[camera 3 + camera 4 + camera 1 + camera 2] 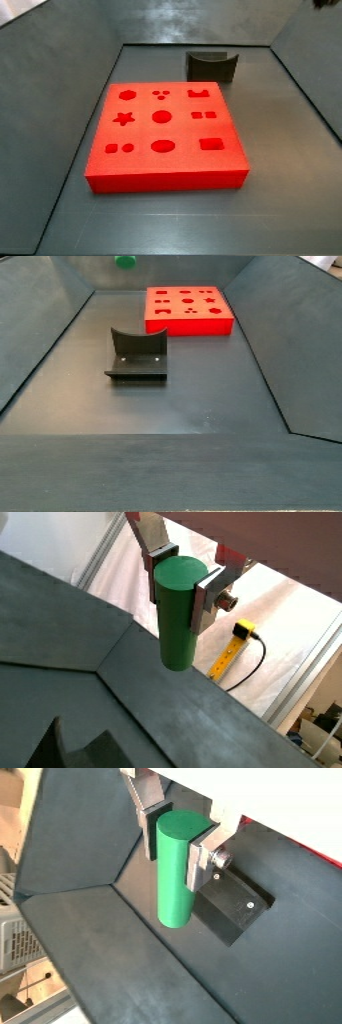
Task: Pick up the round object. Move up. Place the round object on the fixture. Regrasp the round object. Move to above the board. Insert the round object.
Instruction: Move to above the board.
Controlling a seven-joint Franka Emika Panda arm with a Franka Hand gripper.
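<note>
The gripper (187, 574) is clamped on the green peg (177, 612) near its top end — both wrist views show the silver fingers (211, 853) pressing its sides, the peg hanging well clear of the floor. In a side view only the peg's tip (124, 261) shows, high at the far edge. The fixture (136, 353) stands empty on the floor (201, 406) — the red board (187, 309) lies beyond it, its holes unfilled.
</note>
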